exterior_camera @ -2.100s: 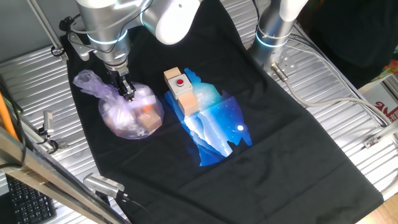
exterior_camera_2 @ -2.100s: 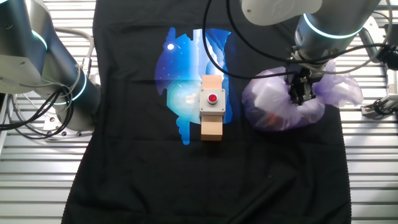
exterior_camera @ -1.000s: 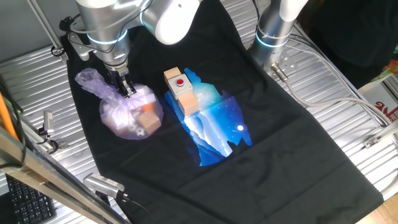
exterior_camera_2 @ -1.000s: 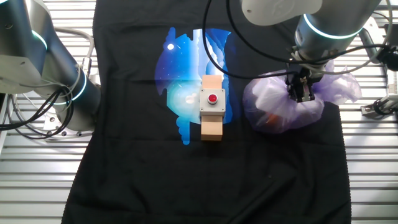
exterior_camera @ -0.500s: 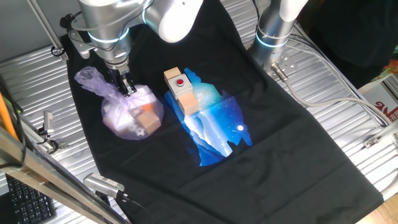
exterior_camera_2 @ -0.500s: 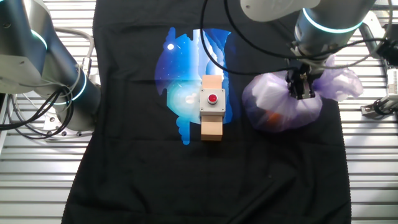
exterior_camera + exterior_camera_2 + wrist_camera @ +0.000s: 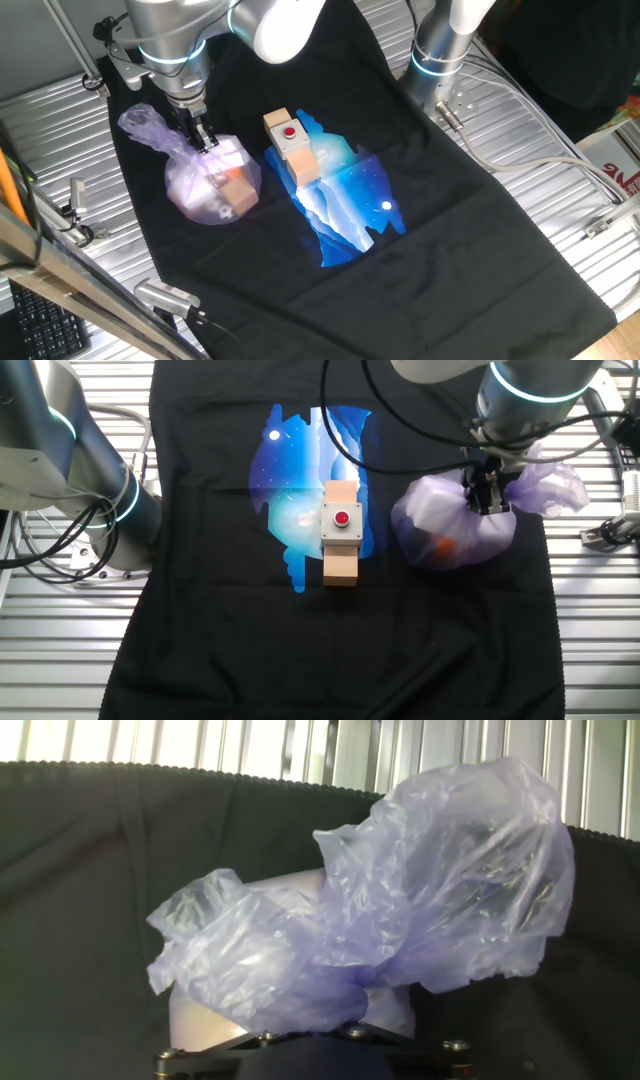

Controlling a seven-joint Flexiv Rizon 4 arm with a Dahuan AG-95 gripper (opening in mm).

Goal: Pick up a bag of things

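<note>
Directly under the gripper [image 7: 203, 141] sits the bag [image 7: 210, 182], on a black cloth [image 7: 420, 210] spread over the table. The fingers are pinched together on the bag's gathered neck, where the round body narrows into the loose top. In one fixed view the bag's long axis runs from that crumpled top, up and to the left of the fingers, down to the bulging body at the lower right; the top flares away from the block [image 7: 291, 145]. The plastic is thin, crinkly, translucent pale lilac, with orange and tan lumps showing through the body. In the hand view the frilled top [image 7: 440, 870] fills the frame just beyond the fingers. The block, wooden with 1 red button, stands apart from the bag, to the gripper's side.
</note>
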